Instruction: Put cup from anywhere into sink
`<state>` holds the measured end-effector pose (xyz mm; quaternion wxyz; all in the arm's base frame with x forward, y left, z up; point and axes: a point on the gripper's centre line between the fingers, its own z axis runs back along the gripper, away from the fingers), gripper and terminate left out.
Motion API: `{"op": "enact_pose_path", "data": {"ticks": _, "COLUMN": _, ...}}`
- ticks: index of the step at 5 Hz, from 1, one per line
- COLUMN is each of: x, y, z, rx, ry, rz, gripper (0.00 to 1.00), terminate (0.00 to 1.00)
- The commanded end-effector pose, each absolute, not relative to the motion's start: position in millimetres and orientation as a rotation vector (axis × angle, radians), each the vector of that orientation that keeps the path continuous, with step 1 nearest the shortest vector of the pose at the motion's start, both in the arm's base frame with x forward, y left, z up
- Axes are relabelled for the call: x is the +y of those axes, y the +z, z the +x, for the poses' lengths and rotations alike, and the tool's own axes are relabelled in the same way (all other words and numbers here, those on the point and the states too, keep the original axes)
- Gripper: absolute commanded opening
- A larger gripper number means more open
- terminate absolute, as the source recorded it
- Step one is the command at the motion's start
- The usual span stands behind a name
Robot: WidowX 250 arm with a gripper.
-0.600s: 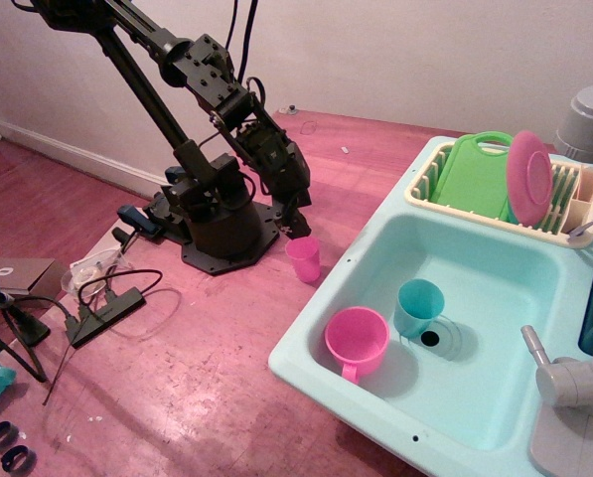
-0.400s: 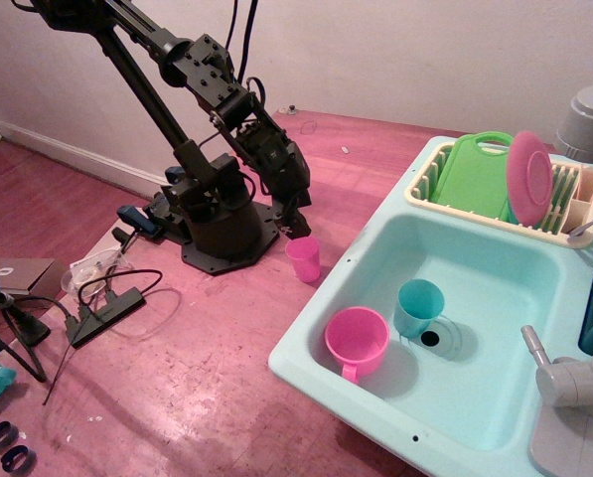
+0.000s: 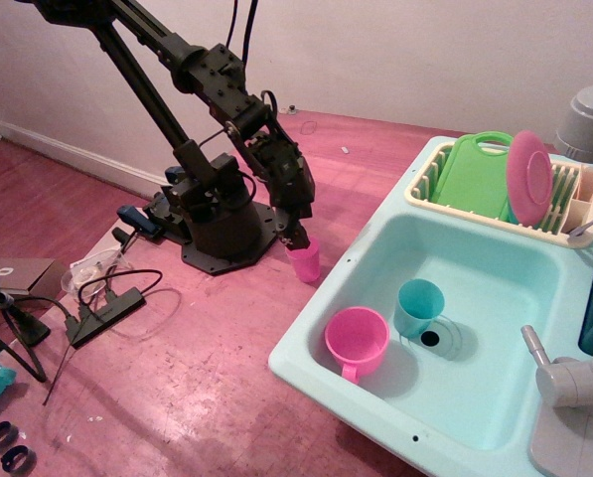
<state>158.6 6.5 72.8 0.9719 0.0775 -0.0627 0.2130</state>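
Observation.image shows fingers (image 3: 298,238) at the cup (image 3: 304,262) rim, closure unclear; a shallow rim grip could tip it on the bench (image 3: 177,378)

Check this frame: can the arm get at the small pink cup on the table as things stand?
Probably yes. The gripper is already down at the rim of the cup, which stands upright on the table just outside the sink. Nothing stands between them. Whether the jaws are open or shut cannot be told.

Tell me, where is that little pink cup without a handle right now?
The cup stands upright on the reddish floor, just outside the sink's left rim, in front of the robot's black base, with the fingers at its rim.
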Motion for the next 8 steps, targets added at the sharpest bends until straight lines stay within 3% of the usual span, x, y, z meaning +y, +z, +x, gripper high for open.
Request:
{"op": "enact_pose_path", "data": {"ticks": 1, "x": 9.7, "y": 63.3, "z": 168.5, "rx": -0.117, "ry": 0.396, "rz": 0.118, "gripper": 1.0, "terminate": 0.0}}
{"op": "enact_pose_path", "data": {"ticks": 2, "x": 13.1, "y": 57.1, "z": 175.1, "rx": -0.099, "ry": 0.37, "rz": 0.091, "gripper": 1.0, "terminate": 0.0}}
{"op": "enact_pose_path", "data": {"ticks": 3, "x": 14.3, "y": 56.6, "z": 178.6, "rx": -0.1, "ry": 0.366, "rz": 0.093, "gripper": 0.0, "terminate": 0.0}}
{"op": "enact_pose_path", "data": {"ticks": 7, "x": 6.3, "y": 45.0, "z": 190.4, "rx": -0.131, "ry": 0.291, "rz": 0.057, "gripper": 0.0, "terminate": 0.0}}
{"op": "enact_pose_path", "data": {"ticks": 8, "x": 17.6, "y": 82.6, "z": 194.9, "rx": -0.187, "ry": 0.305, "rz": 0.099, "gripper": 0.0, "terminate": 0.0}}
